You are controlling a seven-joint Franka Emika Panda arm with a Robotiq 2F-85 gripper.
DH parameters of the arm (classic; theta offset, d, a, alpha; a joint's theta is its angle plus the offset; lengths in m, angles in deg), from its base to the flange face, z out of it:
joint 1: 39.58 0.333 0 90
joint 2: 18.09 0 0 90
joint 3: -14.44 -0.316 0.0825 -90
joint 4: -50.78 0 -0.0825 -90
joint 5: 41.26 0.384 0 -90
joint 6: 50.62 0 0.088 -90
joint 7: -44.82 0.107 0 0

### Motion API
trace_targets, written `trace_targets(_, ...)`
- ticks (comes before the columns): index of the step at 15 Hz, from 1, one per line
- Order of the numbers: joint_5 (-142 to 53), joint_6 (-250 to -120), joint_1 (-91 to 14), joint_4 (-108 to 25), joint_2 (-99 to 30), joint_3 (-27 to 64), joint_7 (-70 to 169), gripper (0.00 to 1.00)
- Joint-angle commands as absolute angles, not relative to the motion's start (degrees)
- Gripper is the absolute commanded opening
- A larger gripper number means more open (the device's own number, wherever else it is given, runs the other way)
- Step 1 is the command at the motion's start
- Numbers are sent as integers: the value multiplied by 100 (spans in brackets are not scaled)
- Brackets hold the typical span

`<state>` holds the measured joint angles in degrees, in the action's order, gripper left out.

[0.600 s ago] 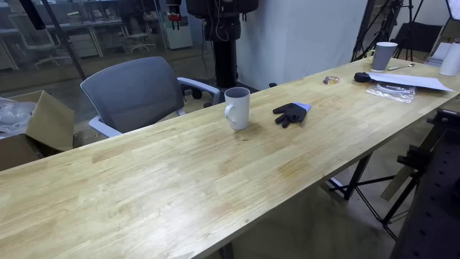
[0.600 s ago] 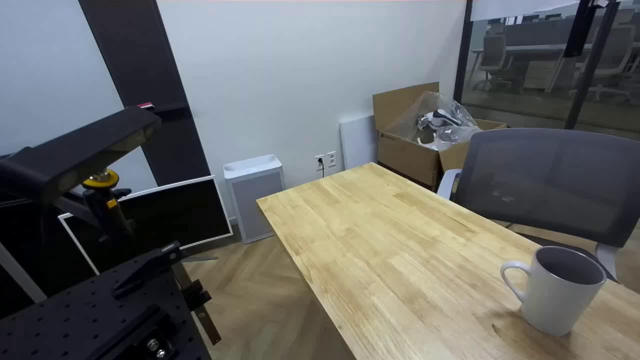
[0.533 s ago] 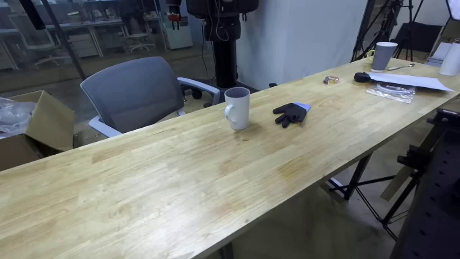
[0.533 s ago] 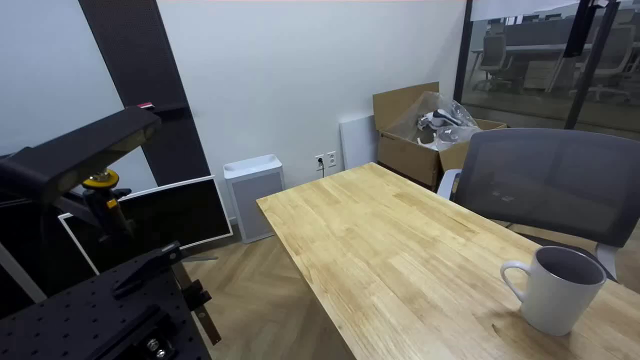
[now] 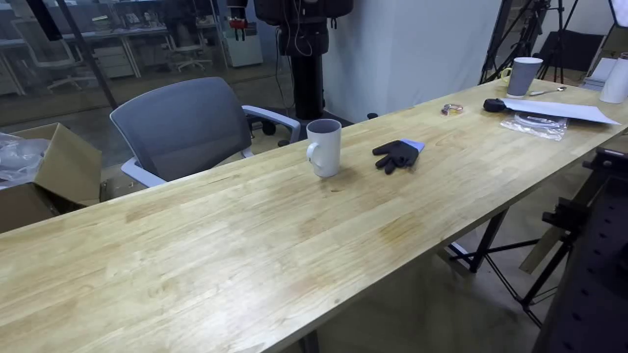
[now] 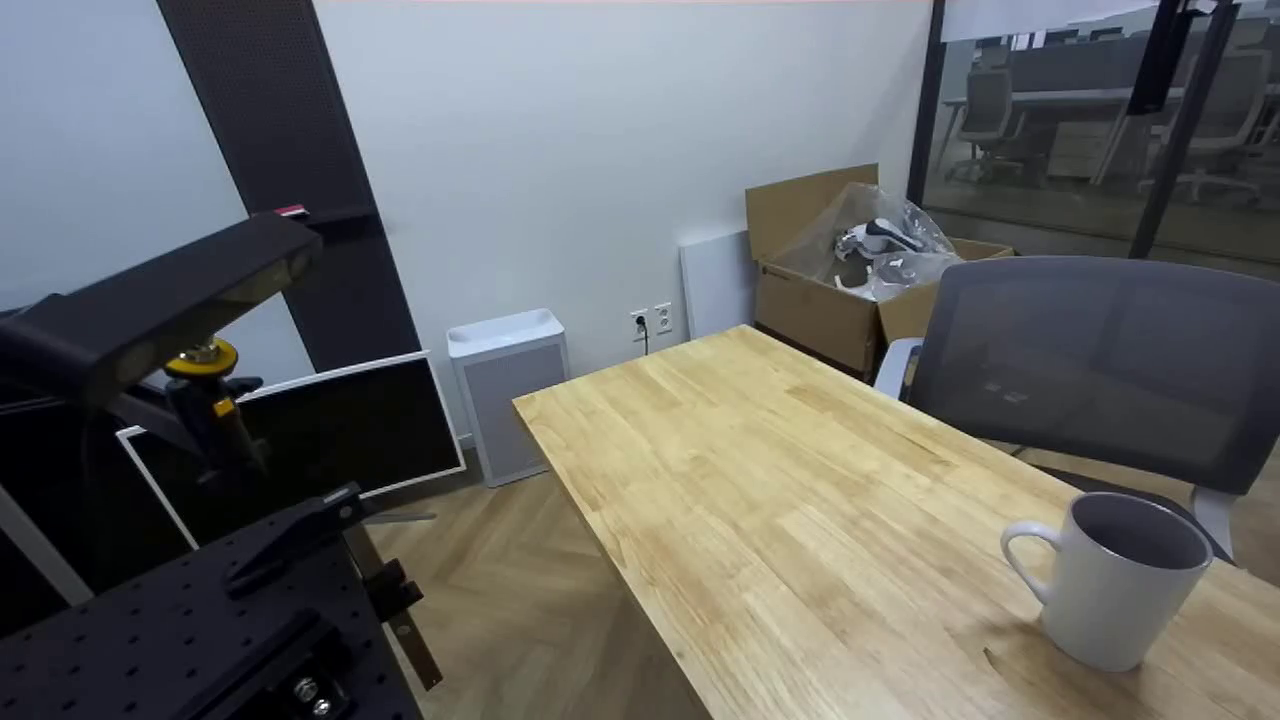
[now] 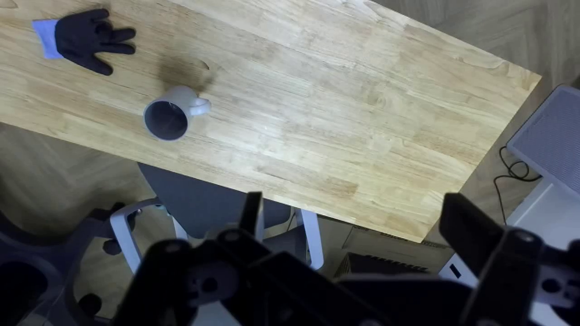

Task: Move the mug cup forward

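Observation:
The mug cup is a plain white mug with a grey inside. It stands upright on the wooden table, in an exterior view (image 5: 327, 153) near the chair-side edge and in an exterior view (image 6: 1110, 600) at the lower right with its handle to the left. In the wrist view the mug cup (image 7: 181, 98) is at the upper left, handle to the right. My gripper (image 7: 353, 197) is open with wide-apart fingers and nothing between them. It is well above the table, apart from the mug. The gripper is out of view in both exterior views.
The wooden table (image 5: 221, 245) has a black glove (image 5: 398, 154), a small metal ring-like item (image 5: 452, 109), papers (image 5: 559, 110) and a grey cup (image 5: 524, 78). A grey chair (image 5: 186, 127) stands at the edge. A cardboard box (image 6: 820, 310) is beyond the table's end.

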<state>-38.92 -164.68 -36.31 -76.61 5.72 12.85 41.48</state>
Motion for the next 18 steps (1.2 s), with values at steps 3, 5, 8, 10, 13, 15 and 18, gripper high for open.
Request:
trace_targets(3,-3891,-16456,-3634,-7650,569,1281,4149,100)
trace_targets(5,-3891,-16457,-3634,-7650,569,1281,4148,100)
trace_targets(8,-3890,-16477,-3631,-7638,567,1296,4099,100)
trace_targets(10,-3919,-16544,-3658,-7678,510,1327,4049,100)
trace_targets(13,-4039,-16792,-3749,-7858,475,1360,4055,100)
trace_targets(15,-4079,-17010,-3824,-8011,443,1436,4036,100)
trace_targets(18,-4133,-17283,-3980,-8186,387,1587,3965,100)
